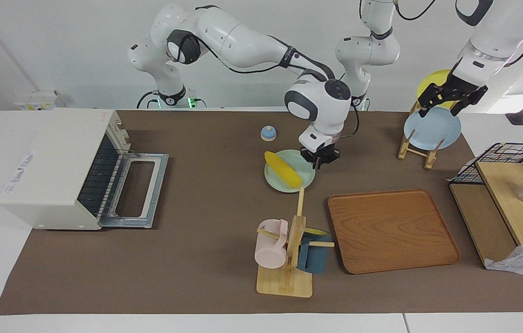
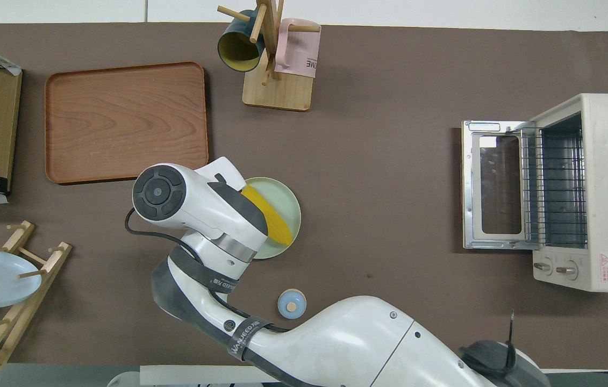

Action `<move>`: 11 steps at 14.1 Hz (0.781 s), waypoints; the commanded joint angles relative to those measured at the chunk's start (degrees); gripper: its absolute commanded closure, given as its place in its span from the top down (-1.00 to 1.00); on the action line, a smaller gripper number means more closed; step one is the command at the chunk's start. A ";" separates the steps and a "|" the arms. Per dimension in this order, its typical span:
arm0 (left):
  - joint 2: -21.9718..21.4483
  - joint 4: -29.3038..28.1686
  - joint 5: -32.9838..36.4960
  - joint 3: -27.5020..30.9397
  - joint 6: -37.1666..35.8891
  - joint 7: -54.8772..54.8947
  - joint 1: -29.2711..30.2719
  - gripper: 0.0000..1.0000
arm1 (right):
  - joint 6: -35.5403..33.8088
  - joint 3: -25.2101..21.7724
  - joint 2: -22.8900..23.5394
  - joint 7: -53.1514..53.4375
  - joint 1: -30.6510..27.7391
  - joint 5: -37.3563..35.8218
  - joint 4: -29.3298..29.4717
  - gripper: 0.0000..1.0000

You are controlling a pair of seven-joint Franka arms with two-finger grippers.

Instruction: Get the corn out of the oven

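Right end effector (image 1: 319, 161) low over corn's (image 1: 282, 169) plate (image 1: 273, 179)

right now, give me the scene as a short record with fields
corn: lying on the green plate, out of the oven
oven: door folded down, rack bare
right end effector: over the plate's edge, beside the corn, not holding it
left end effector: held high and open, clear of the dish rack
task: looks done
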 commanded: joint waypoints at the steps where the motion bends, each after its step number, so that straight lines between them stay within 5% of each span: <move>1: -1.80 -1.94 0.15 -0.09 1.61 -0.08 0.44 1.00 | -2.74 0.40 -4.23 -0.10 -3.72 0.83 0.21 0.09; 3: -1.63 -3.42 0.15 -0.18 2.05 -2.08 0.27 1.00 | -8.11 0.48 -9.76 -8.14 -10.48 1.01 -0.74 0.09; 6: -1.63 -14.29 0.15 -2.19 13.85 -21.35 -6.11 1.00 | -13.58 0.48 -20.30 -22.22 -21.11 1.01 -14.04 0.01; 8: 2.47 -19.94 0.06 -2.29 24.41 -37.26 -14.45 1.00 | -9.12 0.48 -26.20 -29.78 -27.01 1.10 -26.53 -0.14; 11: 12.93 -19.61 0.15 -2.29 35.15 -58.30 -26.60 1.00 | 5.70 0.40 -32.19 -39.87 -34.65 1.01 -45.60 -0.74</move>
